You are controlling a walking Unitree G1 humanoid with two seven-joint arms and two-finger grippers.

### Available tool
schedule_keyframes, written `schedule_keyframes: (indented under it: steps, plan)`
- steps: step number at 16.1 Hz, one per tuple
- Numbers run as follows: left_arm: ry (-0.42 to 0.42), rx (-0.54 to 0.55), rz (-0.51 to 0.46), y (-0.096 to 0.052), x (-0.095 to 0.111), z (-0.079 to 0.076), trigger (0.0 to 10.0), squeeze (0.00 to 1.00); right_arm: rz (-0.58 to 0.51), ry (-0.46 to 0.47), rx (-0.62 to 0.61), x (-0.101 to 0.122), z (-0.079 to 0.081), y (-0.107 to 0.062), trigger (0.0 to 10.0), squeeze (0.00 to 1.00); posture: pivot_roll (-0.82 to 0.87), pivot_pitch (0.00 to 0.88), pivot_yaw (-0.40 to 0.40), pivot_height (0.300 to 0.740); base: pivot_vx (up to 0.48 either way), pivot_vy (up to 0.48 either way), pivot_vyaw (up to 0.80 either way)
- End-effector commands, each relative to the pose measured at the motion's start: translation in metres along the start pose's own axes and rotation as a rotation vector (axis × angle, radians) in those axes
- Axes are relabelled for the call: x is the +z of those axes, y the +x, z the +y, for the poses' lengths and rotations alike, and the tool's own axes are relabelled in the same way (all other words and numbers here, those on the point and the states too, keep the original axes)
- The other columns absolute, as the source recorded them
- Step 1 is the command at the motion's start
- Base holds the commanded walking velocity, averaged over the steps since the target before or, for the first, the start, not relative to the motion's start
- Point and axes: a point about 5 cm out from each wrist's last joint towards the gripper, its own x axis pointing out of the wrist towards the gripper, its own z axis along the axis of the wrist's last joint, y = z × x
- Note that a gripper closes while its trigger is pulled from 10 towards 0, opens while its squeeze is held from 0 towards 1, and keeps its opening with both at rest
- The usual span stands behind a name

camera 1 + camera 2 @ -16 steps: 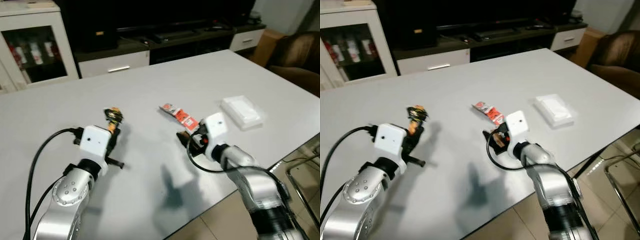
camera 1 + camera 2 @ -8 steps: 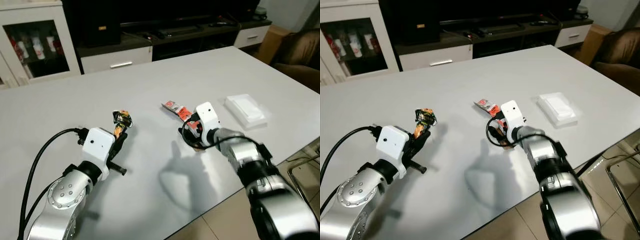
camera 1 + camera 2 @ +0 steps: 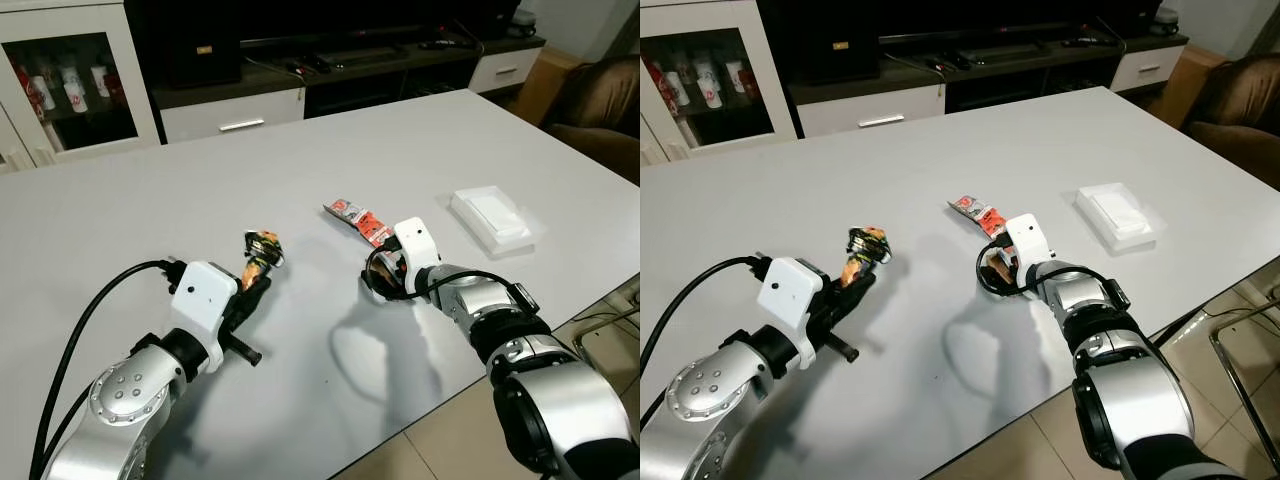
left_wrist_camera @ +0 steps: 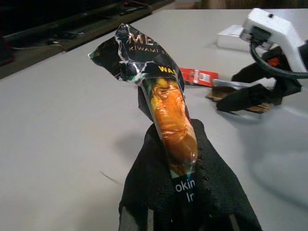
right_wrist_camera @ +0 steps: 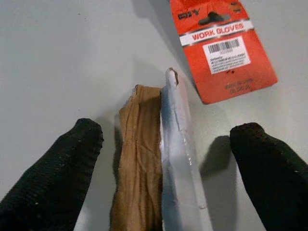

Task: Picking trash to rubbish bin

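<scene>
Left gripper (image 4: 180, 192) pinched a light, crinkly wrapper (image 4: 159, 91) by its tail; right gripper (image 5: 166, 178) gaped wide around a flat scrap (image 5: 154, 163) mid-tabletop (image 3: 300, 150).

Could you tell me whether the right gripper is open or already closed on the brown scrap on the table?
Open: the right gripper's fingers sit apart on either side of the brown scrap, not touching it.

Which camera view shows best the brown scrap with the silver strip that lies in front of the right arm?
The right wrist view: the brown scrap lies close up between the open jaws of the right gripper, beside the red label. In the left wrist view it is small and far. In the eye views the arm hides most of it.
</scene>
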Motion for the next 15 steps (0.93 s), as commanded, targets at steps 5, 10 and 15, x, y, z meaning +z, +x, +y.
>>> schedule_keyframes:
  steps: [5, 10, 15]
  plan:
    - [0.007, -0.058, -0.004, 0.000, 0.005, -0.002, 10.0, 0.00, 0.042, 0.028, 0.060, 0.001, -0.001, -0.002, 0.0, 0.00, 0.02, 0.020, -0.075, 0.740, 0.000, 0.000, 0.00]
    - [-0.020, -0.280, 0.051, -0.008, -0.001, -0.018, 10.0, 0.00, 0.071, 0.063, 0.073, -0.005, -0.010, -0.007, 0.0, 0.00, 0.02, 0.007, -0.070, 0.740, 0.000, 0.000, 0.00]
    - [-0.020, -0.258, 0.037, -0.003, 0.001, -0.014, 10.0, 0.00, 0.058, 0.092, 0.092, -0.007, -0.015, -0.010, 0.0, 0.00, 0.00, 0.000, -0.064, 0.740, 0.000, 0.000, 0.00]
